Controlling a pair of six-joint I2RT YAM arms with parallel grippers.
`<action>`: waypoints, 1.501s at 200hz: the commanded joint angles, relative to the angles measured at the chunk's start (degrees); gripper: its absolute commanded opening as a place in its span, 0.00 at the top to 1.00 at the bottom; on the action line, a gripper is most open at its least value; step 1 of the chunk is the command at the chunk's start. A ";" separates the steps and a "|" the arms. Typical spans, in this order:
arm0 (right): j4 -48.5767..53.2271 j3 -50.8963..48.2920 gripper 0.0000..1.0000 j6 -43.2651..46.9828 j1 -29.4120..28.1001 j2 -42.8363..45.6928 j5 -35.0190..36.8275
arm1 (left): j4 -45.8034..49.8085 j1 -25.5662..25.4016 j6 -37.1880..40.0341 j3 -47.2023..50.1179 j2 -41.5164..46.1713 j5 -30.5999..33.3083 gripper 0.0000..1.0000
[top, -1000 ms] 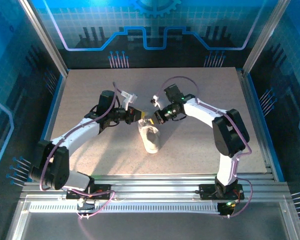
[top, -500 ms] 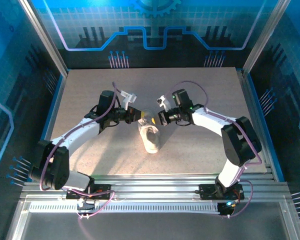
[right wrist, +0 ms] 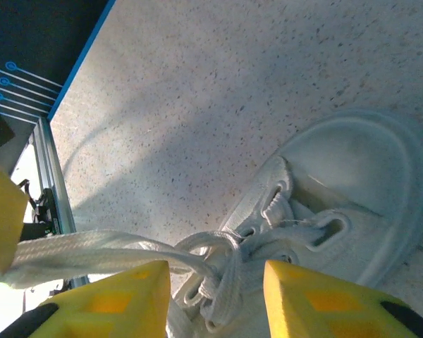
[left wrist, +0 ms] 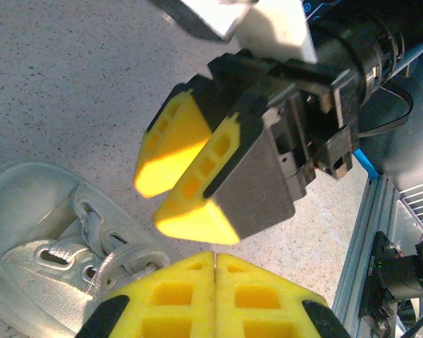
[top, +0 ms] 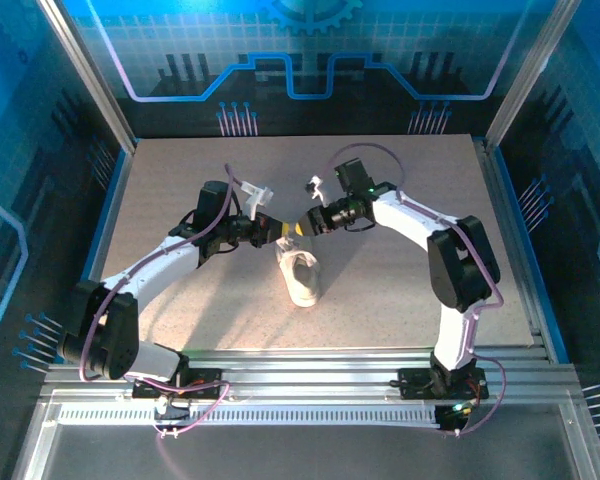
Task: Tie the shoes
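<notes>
The small white sneaker [top: 302,280] lies on the table, its open heel end toward the arms. Its laces [right wrist: 92,246] form a loose knot over the tongue, and strands stretch sideways to my left gripper [top: 283,230], which is shut on them just above the shoe's far end. The left wrist view has those yellow fingers [left wrist: 215,262] pressed together, with the shoe [left wrist: 42,232] beneath. My right gripper [top: 302,226] faces the left one tip to tip. It stands open [right wrist: 216,289], the knot lying between and below its fingers, the shoe [right wrist: 359,183] beyond it.
The speckled tabletop [top: 400,290] is bordered by aluminium rails at the near edge [top: 310,385] and blue-lit walls on the other sides. A blue table edge and frame rail [right wrist: 49,141] pass close by in the right wrist view.
My right gripper has moved up and slightly away, closing in on the left gripper's tips above the shoe. The left arm and the shoe have stayed where they were.
</notes>
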State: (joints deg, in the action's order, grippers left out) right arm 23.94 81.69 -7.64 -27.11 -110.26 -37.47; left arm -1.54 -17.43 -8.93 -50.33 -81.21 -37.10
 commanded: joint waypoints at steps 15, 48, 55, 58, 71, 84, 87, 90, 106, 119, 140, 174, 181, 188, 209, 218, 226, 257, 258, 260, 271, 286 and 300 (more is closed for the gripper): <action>12.14 5.75 0.61 3.20 -2.58 -4.81 2.35 | 1.50 -0.41 0.80 -1.03 1.17 -1.09 1.00; 17.91 11.00 0.60 5.22 -4.11 -8.46 5.56 | 1.59 -0.41 1.15 -0.29 1.73 -1.06 1.00; 19.06 11.85 0.60 5.64 -4.27 -9.03 5.93 | 1.56 -0.41 1.25 -0.05 1.84 -1.04 1.00; 19.42 12.20 0.60 5.80 -4.43 -9.20 6.19 | 1.58 -0.41 1.23 0.03 1.93 -0.96 1.00; 20.16 12.78 0.63 6.18 -4.70 -9.28 7.41 | 1.67 -0.41 1.34 0.44 2.19 -0.79 1.00; 19.70 12.54 0.74 6.10 -4.88 -8.50 8.24 | 1.71 -0.41 1.42 0.71 2.50 -0.61 1.00; 19.25 12.21 0.77 6.06 -4.88 -8.16 8.43 | 1.75 -0.41 1.45 0.89 2.54 -0.53 1.00; 18.78 11.80 0.79 5.94 -4.88 -7.80 8.54 | 1.74 -0.41 1.41 0.99 2.62 -0.52 1.00; 15.66 9.46 0.90 5.49 -4.62 -5.40 8.82 | 1.91 -0.41 1.41 1.53 3.01 -0.26 1.00; 12.81 6.83 0.94 5.07 -4.53 -3.22 9.06 | 2.02 -0.32 1.37 2.13 3.31 0.08 1.00; 7.24 1.70 0.98 4.59 -4.17 0.56 9.70 | 1.56 -0.16 0.91 3.75 3.85 0.58 1.00; -2.66 -6.56 1.00 3.50 -3.57 6.29 9.53 | -1.12 0.73 -1.21 6.82 4.13 0.20 1.00; -4.31 -7.86 1.00 3.30 -3.41 7.18 9.40 | -1.44 0.82 -1.42 7.20 4.30 0.21 1.00; -5.91 -8.96 1.00 3.17 -3.18 7.88 9.02 | -1.72 0.91 -1.62 7.60 4.31 0.28 1.00; -10.58 -11.94 1.00 2.26 -2.52 9.70 7.92 | -1.88 1.25 -1.87 8.74 4.72 0.67 1.00; -11.77 -12.82 1.00 2.18 -2.29 10.02 7.33 | -2.10 1.43 -1.96 9.38 4.94 0.79 1.00; -12.79 -13.48 1.00 2.11 -2.16 10.15 6.71 | -2.28 1.52 -2.10 9.99 5.19 0.96 1.00; -14.68 -15.07 0.99 2.57 -1.66 10.00 4.59 | -2.59 1.86 -1.35 12.18 5.21 1.29 0.95; -14.78 -15.11 0.99 2.60 -1.60 9.99 4.51 | -2.63 1.87 -1.26 12.23 5.20 1.26 0.95; -15.04 -15.39 1.00 2.67 -1.58 10.00 4.40 | -2.71 1.87 -1.09 12.37 5.19 1.25 0.93; -16.17 -16.38 1.00 2.85 -1.44 10.30 3.63 | -3.07 1.96 -0.26 13.15 5.32 1.07 0.80; -17.15 -17.37 1.00 3.23 -1.30 10.86 3.17 | -3.22 1.96 1.61 14.21 6.22 1.07 0.67; -17.19 -17.69 1.00 3.88 -1.14 11.19 2.72 | -3.21 2.14 4.21 14.88 8.01 1.23 0.60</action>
State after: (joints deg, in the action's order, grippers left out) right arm 9.63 65.06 -4.89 -29.08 -101.62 -32.14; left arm -3.68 -15.84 -9.17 -36.93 -76.75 -35.88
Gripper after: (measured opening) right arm 0.041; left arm 0.357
